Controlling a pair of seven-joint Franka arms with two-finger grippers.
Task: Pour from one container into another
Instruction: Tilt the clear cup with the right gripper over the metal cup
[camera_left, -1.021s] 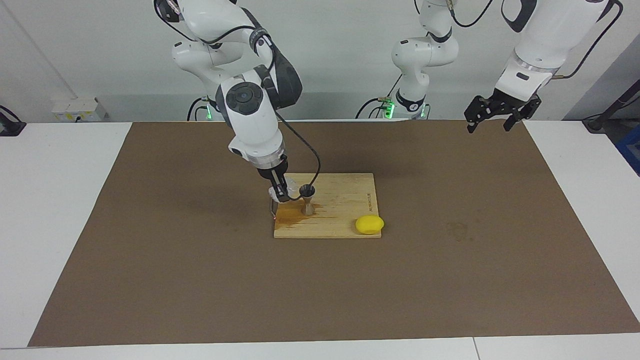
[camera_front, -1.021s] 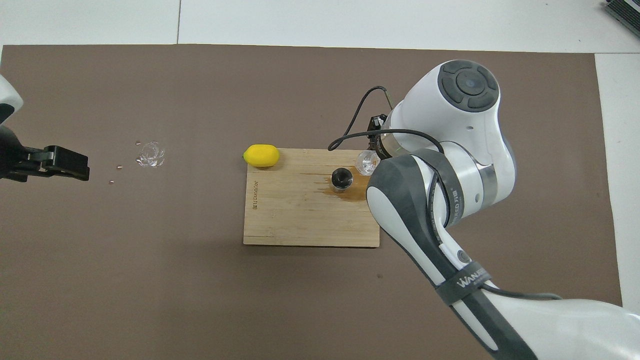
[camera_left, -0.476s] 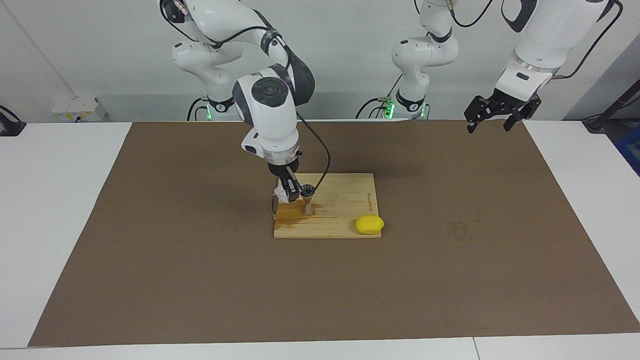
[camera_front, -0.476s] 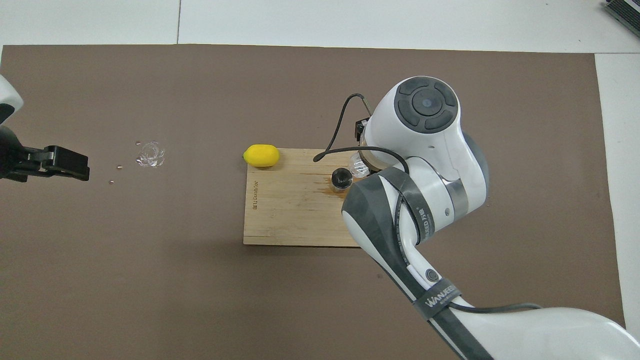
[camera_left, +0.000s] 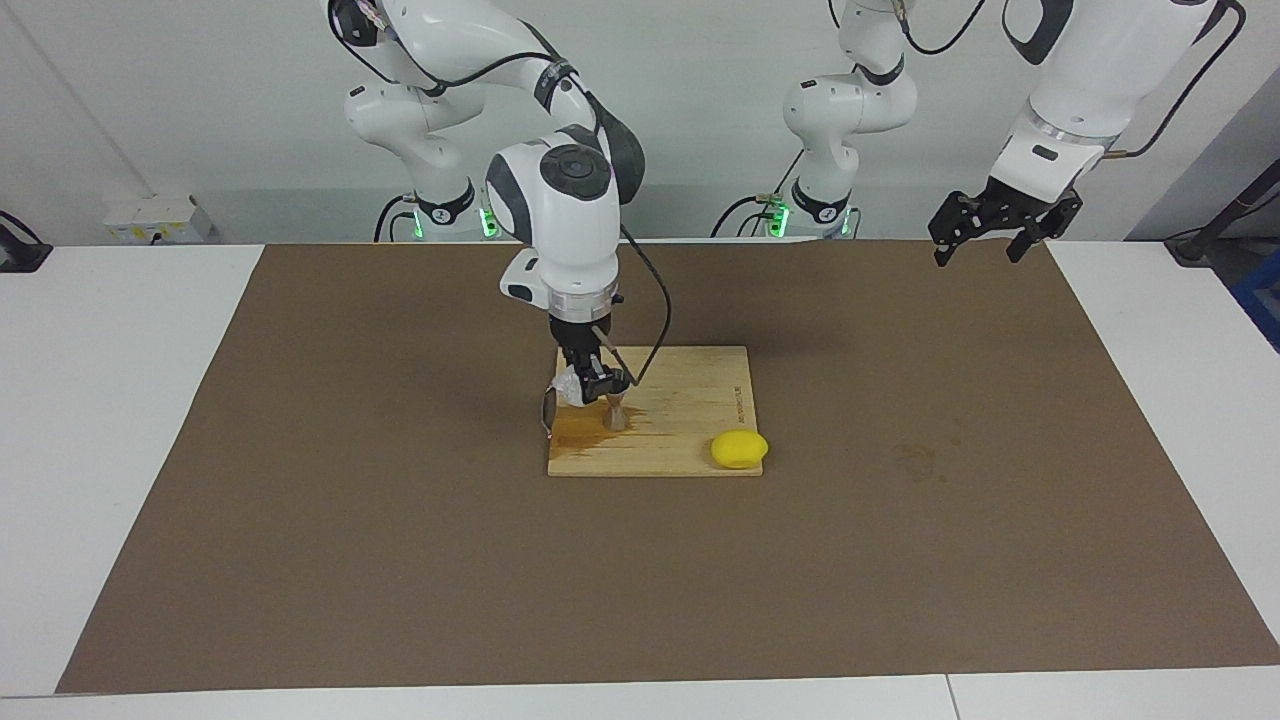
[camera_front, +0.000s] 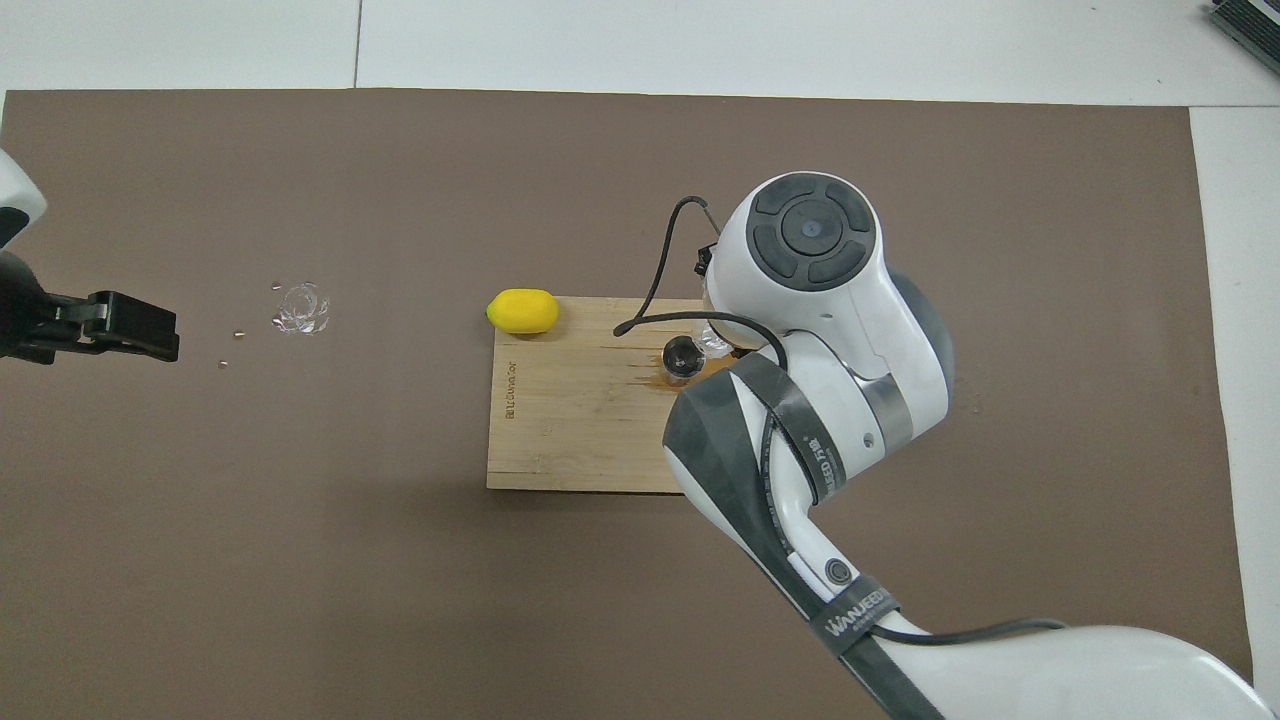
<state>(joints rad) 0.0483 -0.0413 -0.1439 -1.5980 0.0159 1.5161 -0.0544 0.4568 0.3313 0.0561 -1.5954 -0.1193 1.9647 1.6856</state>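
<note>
The steel jigger (camera_left: 618, 415) (camera_front: 683, 358) stands upright on a wooden cutting board (camera_left: 700, 395) (camera_front: 580, 420), at the end toward the right arm. My right gripper (camera_left: 588, 384) is shut on the small clear cup (camera_left: 567, 388), holding it tilted right beside the jigger's mouth. In the overhead view the right wrist covers the gripper, and only an edge of the cup (camera_front: 713, 340) shows. My left gripper (camera_left: 990, 228) (camera_front: 128, 327) waits open and holds nothing, up in the air over the mat's edge at the left arm's end.
A yellow lemon (camera_left: 739, 449) (camera_front: 522, 311) lies at the board's corner farthest from the robots. A dark wet patch (camera_left: 580, 432) marks the board by the jigger. A small clear splash (camera_front: 300, 308) sits on the brown mat toward the left arm's end.
The right wrist has swung over the board toward the jigger, carrying the cup close against its mouth and tipping it further. The left arm has not moved.
</note>
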